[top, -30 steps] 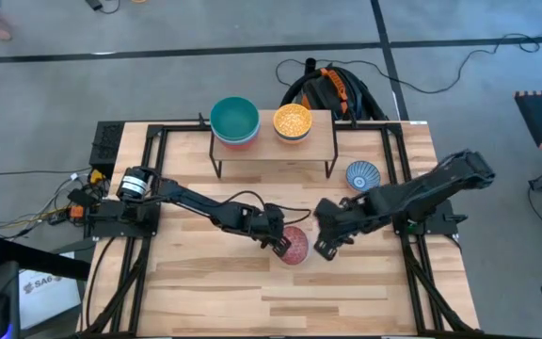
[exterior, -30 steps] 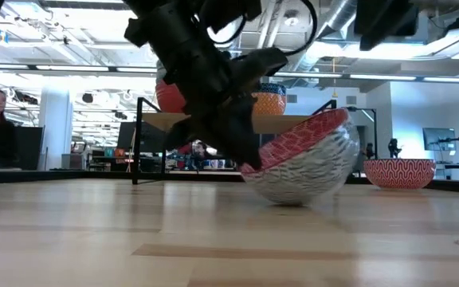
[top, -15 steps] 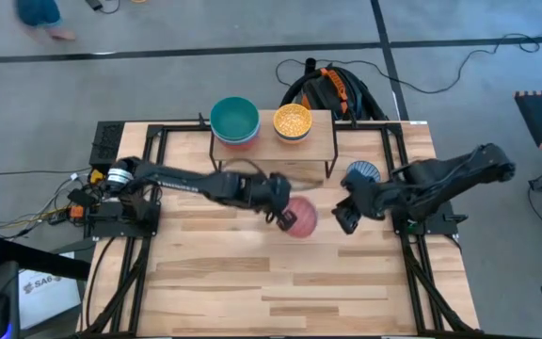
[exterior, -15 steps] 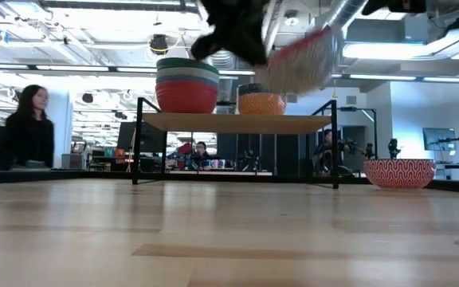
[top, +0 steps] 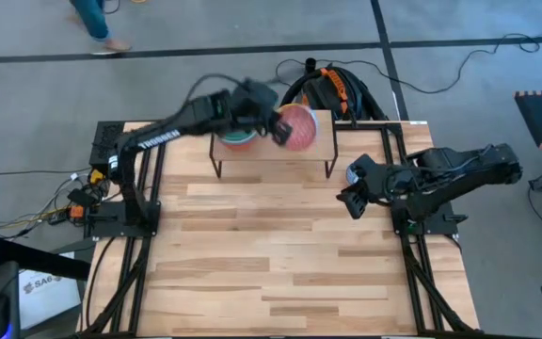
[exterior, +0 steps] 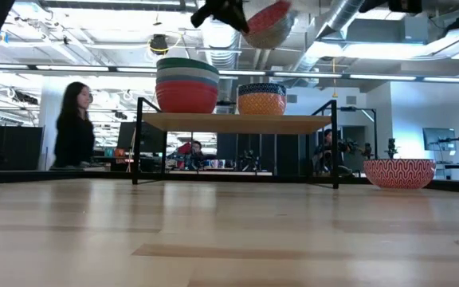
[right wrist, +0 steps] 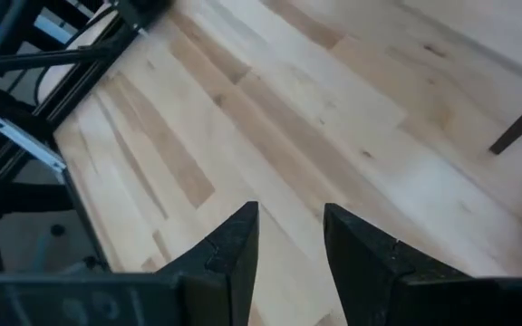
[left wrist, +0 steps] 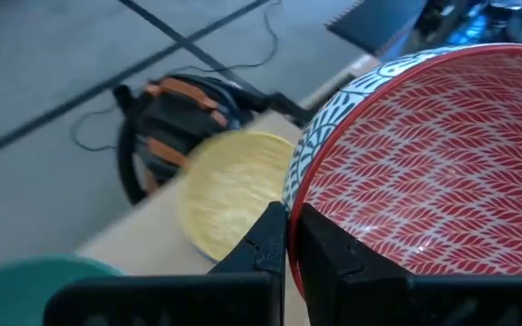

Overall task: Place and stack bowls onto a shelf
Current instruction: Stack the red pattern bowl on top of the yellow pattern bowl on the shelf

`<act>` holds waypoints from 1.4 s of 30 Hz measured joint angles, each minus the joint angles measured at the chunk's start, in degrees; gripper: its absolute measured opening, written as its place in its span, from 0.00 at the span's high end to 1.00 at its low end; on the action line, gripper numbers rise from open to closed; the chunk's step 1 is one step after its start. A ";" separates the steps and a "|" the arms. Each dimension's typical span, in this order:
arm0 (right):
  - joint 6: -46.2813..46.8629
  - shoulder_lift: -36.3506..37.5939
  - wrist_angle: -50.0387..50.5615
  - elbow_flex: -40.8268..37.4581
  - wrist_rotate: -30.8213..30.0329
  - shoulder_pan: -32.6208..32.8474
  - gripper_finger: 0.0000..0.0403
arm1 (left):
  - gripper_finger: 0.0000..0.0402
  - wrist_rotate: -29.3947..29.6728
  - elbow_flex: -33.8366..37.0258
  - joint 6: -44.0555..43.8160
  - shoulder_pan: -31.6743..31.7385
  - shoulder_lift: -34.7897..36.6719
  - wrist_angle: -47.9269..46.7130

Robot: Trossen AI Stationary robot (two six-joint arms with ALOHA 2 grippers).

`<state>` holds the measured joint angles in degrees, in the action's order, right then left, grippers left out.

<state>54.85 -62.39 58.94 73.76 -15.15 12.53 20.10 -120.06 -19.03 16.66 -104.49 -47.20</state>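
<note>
Left hand (left wrist: 285,237) is clamped on the rim of the patterned pink-red bowl (top: 296,126), held tilted above the yellow bowl (left wrist: 229,190) on the shelf (exterior: 237,122) near the surface's far edge. Right hand (right wrist: 288,240), fingers apart and empty, waits by the right edge. Risk: a rim-only pinch (bowl tilted) could slip, or land askew on the stack.

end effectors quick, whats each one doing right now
Left end effector: shut on the rim of the pink-red patterned bowl, held above the shelf.
Right end effector: open, holding nothing, over the tabletop.
</note>
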 joint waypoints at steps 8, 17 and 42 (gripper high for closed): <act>-5.77 -0.22 -0.02 0.00 3.55 -7.24 0.62 | 1.00 -6.34 -0.28 10.20 9.03 -2.45 2.34; -9.81 -0.20 0.40 0.00 7.43 -13.78 0.62 | 1.00 -10.71 -0.23 16.44 12.49 -4.35 2.62; -12.92 -0.21 0.63 0.00 10.60 -19.53 0.62 | 0.93 -12.01 -0.08 26.86 12.25 -6.32 1.93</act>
<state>41.93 -62.60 59.57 73.76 -4.56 -7.01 8.08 -120.14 7.83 28.91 -110.80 -45.28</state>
